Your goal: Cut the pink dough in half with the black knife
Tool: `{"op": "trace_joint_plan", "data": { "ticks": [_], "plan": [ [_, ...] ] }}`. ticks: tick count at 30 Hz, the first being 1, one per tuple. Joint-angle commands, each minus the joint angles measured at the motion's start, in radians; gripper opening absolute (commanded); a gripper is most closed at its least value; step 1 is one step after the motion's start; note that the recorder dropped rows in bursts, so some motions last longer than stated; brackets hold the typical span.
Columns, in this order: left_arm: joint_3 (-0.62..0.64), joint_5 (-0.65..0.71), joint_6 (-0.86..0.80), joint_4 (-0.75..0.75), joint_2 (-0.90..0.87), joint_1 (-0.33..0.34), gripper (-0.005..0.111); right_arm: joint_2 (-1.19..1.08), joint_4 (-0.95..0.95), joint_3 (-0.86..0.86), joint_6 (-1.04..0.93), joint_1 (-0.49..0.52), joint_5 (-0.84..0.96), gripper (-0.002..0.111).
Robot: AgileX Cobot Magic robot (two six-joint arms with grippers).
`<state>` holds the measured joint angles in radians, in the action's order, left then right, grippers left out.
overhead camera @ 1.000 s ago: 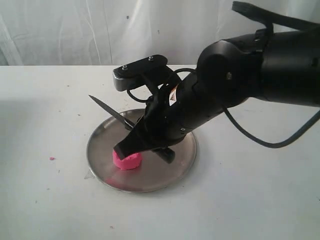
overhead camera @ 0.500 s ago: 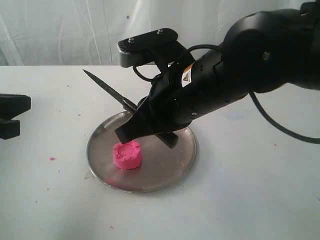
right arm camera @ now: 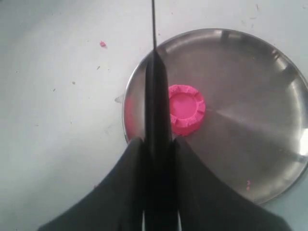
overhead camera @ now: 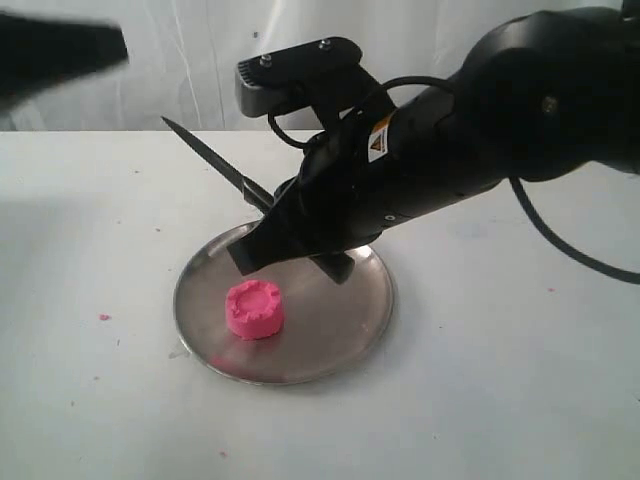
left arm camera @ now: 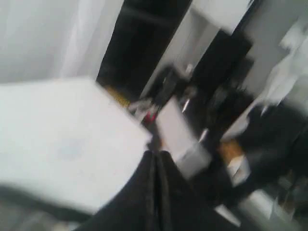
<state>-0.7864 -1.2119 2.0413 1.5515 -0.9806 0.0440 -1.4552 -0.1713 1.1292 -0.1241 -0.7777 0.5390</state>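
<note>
The pink dough (overhead camera: 255, 309) is one whole round puck with a dimpled top, lying on the left part of the steel plate (overhead camera: 340, 330). My right gripper (overhead camera: 262, 248) hangs above the plate, shut on the black knife (overhead camera: 215, 166), whose blade points up and to the left, clear of the dough. From the right wrist camera the knife (right arm camera: 156, 96) runs past one edge of the dough (right arm camera: 185, 109) over the plate (right arm camera: 250, 120). My left gripper (left arm camera: 157, 153) is lifted high, its fingers pressed together with nothing between them, blurred at the top left of the exterior view.
Tiny pink crumbs (overhead camera: 104, 317) lie on the white table left of the plate. A white curtain hangs behind the table. The bulky right arm (overhead camera: 500, 130) fills the space above the right half of the plate.
My right gripper has risen with the knife, uncovering the dough. The left arm came in at the left edge and swung up to the top left corner.
</note>
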Motion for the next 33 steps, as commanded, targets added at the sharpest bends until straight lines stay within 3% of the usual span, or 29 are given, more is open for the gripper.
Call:
{"op": "trace_joint_plan", "data": {
  "ticks": [1,2,3,5,7,8,9,11,12,15,18,21,25,33],
  "plan": [
    [-0.056,0.084,-0.114,-0.565,0.025,-0.005,0.000,0.011,0.007,-0.002,-0.010,0.010,-0.014,0.000],
    [-0.059,0.174,-0.214,-0.616,0.025,-0.005,0.000,0.011,0.007,-0.002,-0.010,0.010,-0.014,0.000],
    [-0.061,0.436,-0.276,-0.622,0.025,-0.005,0.000,0.011,0.007,-0.002,-0.010,0.010,-0.013,0.000],
    [-0.061,0.760,-0.243,-0.584,0.010,-0.007,0.000,0.011,0.007,-0.002,-0.010,0.010,-0.009,0.000],
    [-0.049,0.868,-0.167,-0.507,-0.026,-0.009,0.000,0.011,0.007,-0.002,-0.010,0.010,-0.006,0.000],
    [-0.037,0.837,-0.165,-0.460,-0.052,-0.009,0.000,0.011,0.007,-0.002,-0.010,0.010,-0.006,0.000],
    [-0.018,0.678,-0.148,-0.311,-0.115,-0.009,0.000,0.011,0.007,-0.002,-0.010,0.010,-0.020,0.000],
    [-0.014,0.504,-0.040,-0.093,-0.251,-0.009,0.000,0.011,0.018,-0.002,-0.008,0.010,-0.047,0.000],
    [-0.014,0.495,0.009,-0.031,-0.302,-0.009,0.000,0.011,0.028,-0.002,-0.004,0.010,-0.049,0.000],
    [-0.014,0.458,0.076,0.081,-0.452,-0.009,0.000,0.011,0.033,-0.002,-0.004,0.010,-0.043,0.000],
    [-0.014,0.262,-0.014,0.118,-0.625,-0.013,0.000,0.011,0.033,-0.002,0.023,0.010,-0.021,0.000],
    [-0.012,0.293,-0.012,0.193,-0.705,-0.053,0.000,0.022,0.052,-0.002,0.051,0.010,-0.026,0.000],
    [-0.012,0.429,0.004,0.182,-0.728,-0.094,0.000,0.047,0.054,-0.002,0.051,0.010,-0.021,0.000],
    [-0.014,0.529,0.006,0.169,-0.733,-0.138,0.000,0.065,0.059,-0.002,0.053,0.010,-0.021,0.000]
  ]
}}
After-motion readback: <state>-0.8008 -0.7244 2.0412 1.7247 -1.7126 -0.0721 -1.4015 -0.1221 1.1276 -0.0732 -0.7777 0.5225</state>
